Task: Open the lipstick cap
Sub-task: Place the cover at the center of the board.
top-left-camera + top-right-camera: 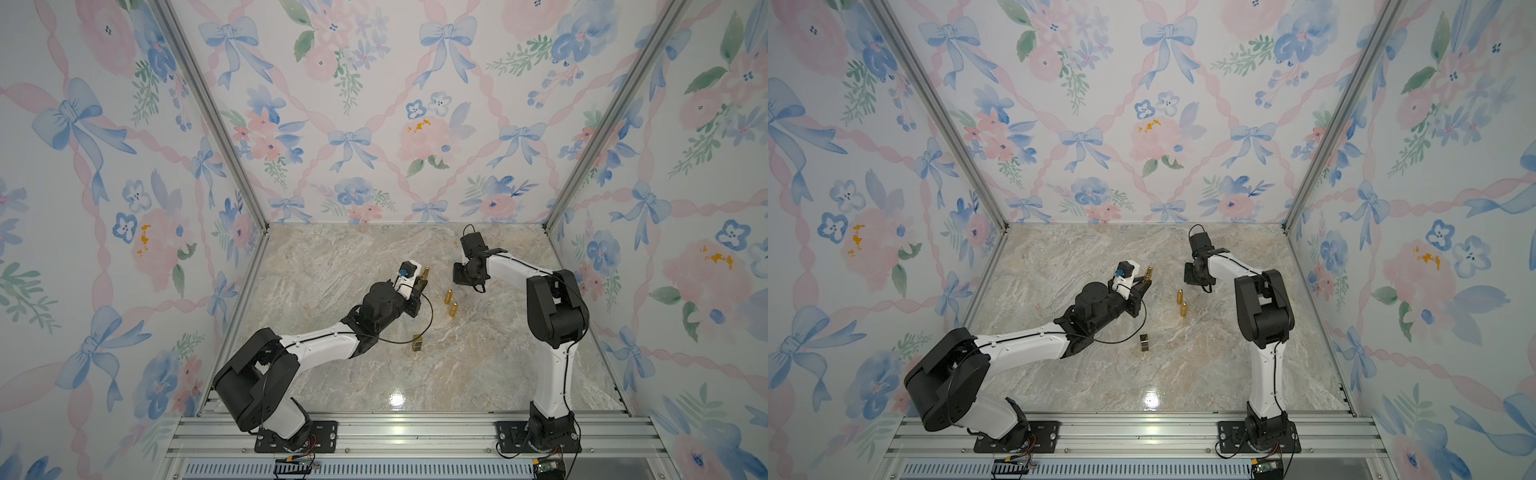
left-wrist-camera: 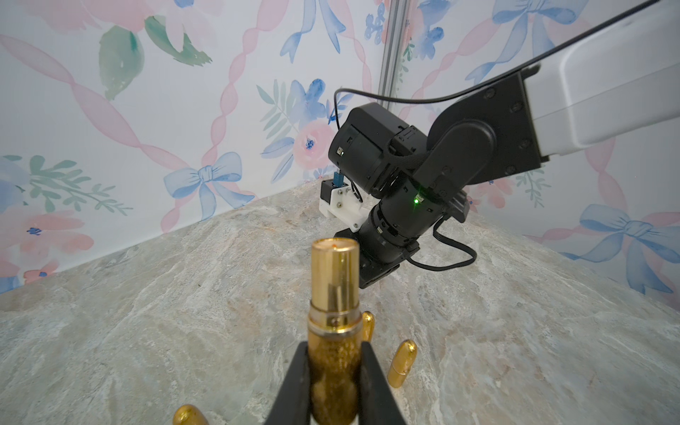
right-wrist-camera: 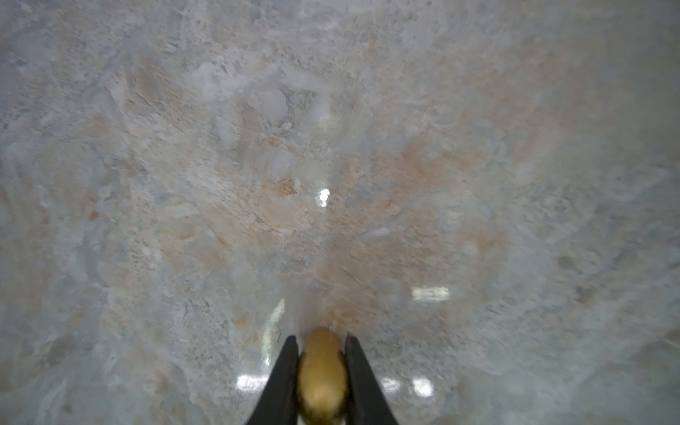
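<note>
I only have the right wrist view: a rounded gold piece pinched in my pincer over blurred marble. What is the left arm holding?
Observer: The left pincer is shut on a gold lipstick. Its flat end is bare, with no cap on it, so your gold piece is probably that cap.
Operator: What else is out there?
Observer: Two upright gold bullets stand close together on the marble.
Operator: Anything more?
Observer: A square gold tube sits apart from both bullets.
</note>
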You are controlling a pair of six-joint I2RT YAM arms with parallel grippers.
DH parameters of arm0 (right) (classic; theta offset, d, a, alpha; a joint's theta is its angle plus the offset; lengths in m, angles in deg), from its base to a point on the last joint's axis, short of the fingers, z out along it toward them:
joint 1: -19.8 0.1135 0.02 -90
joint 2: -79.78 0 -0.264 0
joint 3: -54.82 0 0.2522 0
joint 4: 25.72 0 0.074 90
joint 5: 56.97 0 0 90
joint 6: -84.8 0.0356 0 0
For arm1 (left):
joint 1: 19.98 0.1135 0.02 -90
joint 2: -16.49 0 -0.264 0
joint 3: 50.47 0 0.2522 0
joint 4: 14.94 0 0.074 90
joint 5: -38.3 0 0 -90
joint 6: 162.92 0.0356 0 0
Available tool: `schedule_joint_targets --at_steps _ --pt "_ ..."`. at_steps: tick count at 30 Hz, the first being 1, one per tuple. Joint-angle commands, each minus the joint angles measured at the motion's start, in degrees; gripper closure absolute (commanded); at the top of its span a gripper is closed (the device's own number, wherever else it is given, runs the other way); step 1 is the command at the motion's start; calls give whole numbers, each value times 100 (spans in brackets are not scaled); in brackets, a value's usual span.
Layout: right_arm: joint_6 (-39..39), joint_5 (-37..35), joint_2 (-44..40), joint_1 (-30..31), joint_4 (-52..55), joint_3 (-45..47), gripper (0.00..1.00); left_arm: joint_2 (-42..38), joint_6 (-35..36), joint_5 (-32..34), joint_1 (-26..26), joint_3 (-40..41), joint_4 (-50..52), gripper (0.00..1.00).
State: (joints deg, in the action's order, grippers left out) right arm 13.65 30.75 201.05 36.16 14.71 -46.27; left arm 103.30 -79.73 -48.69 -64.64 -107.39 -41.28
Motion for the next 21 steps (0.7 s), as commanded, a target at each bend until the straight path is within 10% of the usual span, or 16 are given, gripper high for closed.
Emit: schedule_joint_targets --at_steps 1,21 --pt "-67 -123 169 68 30 -148 78 47 -132 -12 37 -44 -198 100" --pt "19 -211 -321 148 218 -109 54 -133 -85 7 54 116 -218 100"
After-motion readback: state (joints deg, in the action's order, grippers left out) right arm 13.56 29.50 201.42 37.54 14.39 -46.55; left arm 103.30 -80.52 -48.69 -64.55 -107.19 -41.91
